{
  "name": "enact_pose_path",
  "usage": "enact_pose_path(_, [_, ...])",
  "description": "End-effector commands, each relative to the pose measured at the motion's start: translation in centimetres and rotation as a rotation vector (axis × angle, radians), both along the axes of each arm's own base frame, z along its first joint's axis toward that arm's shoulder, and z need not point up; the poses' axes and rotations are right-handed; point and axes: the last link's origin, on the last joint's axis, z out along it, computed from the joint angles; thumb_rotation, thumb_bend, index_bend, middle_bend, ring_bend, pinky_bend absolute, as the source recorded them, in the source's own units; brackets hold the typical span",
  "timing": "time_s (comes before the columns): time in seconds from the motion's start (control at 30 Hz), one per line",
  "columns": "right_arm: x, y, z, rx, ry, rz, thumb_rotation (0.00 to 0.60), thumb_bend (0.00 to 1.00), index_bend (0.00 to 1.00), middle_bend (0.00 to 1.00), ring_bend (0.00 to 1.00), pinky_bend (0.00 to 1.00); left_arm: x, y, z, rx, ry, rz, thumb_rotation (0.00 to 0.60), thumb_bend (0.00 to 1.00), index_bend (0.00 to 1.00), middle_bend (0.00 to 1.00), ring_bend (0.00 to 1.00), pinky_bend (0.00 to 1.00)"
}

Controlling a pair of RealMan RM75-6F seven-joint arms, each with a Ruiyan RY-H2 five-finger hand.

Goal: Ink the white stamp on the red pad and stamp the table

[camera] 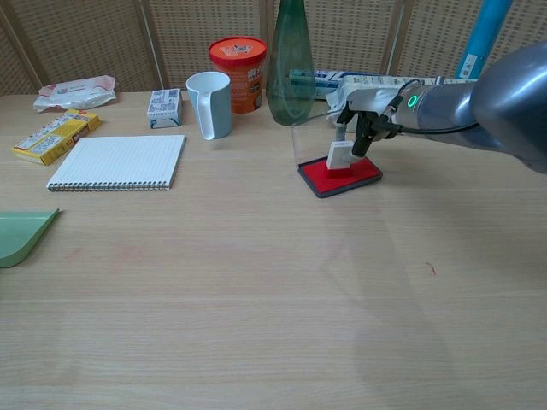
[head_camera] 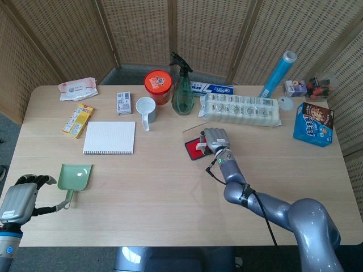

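The red ink pad (camera: 342,175) lies in its black tray at the table's middle, with its clear lid (camera: 309,143) standing up at the back. A white stamp (camera: 338,155) sits on the red surface, tilted, held at its top by my right hand (camera: 362,111). In the head view that right hand (head_camera: 215,139) covers only the right part of the pad (head_camera: 193,150) and the stamp (head_camera: 199,145) peeks out at its left. My left hand (head_camera: 20,198) hangs off the near left table edge, fingers curled, holding nothing.
A green spray bottle (camera: 291,60), white mug (camera: 210,104) and orange tub (camera: 238,61) stand behind the pad. A notebook (camera: 120,161) and green dustpan (head_camera: 75,177) lie to the left. A packaged tray (head_camera: 241,109), blue roll (head_camera: 278,73) and blue box (head_camera: 313,124) are at the right.
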Motion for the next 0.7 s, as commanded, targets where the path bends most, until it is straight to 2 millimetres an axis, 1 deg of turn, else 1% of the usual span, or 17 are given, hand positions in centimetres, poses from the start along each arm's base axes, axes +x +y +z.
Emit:
enact_pose_path(0.03, [0.6,-0.2,1.6,-0.032,-0.023,0.016,0.600,0.40,0.73,1.00,1.00,1.00,0.1,0.0,-0.1,-0.002,-0.004,-0.004,0.352,0.07,0.37,0.40,0.31,0.18])
enact_pose_path(0.13, [0.9,0.3,3.1,-0.054,-0.038,0.034,0.600,0.40,0.73,1.00,1.00,1.00,0.2,0.0,-0.1,-0.002,-0.008,-0.007,0.349,0.07,0.37,0.40,0.31,0.18])
enact_pose_path(0.27, [-0.1,2.1,4.9,-0.066,-0.048,0.039,0.600,0.40,0.73,1.00,1.00,1.00,0.3,-0.1,0.0,0.003,-0.009,-0.012,0.352,0.07,0.37,0.40,0.31,0.18])
enact_pose_path(0.37, [-2.2,4.3,6.0,-0.063,-0.025,0.021,0.600,0.40,0.73,1.00,1.00,1.00,0.3,-0.1,0.3,0.006,-0.008,-0.015,0.346,0.07,0.37,0.40,0.31,0.18])
enact_pose_path(0.43, [-3.2,5.7,6.4,-0.055,-0.012,0.011,0.600,0.40,0.73,1.00,1.00,1.00,0.4,-0.1,0.3,0.007,-0.013,-0.018,0.347,0.07,0.37,0.40,0.31,0.18])
enact_pose_path(0.53, [-4.6,7.7,6.9,-0.038,0.001,-0.011,0.600,0.40,0.73,1.00,1.00,1.00,0.6,0.0,0.2,0.006,-0.020,-0.026,0.351,0.07,0.37,0.40,0.31,0.18])
enact_pose_path(0.6, [-6.0,9.5,7.2,-0.027,0.019,-0.032,0.600,0.40,0.73,1.00,1.00,1.00,0.8,0.0,0.0,-0.001,-0.028,-0.035,0.351,0.07,0.37,0.40,0.31,0.18])
enact_pose_path(0.7, [-7.3,11.4,7.3,-0.022,0.028,-0.048,0.600,0.40,0.73,1.00,1.00,1.00,1.1,0.1,-0.2,-0.006,-0.036,-0.045,0.348,0.07,0.37,0.40,0.31,0.18])
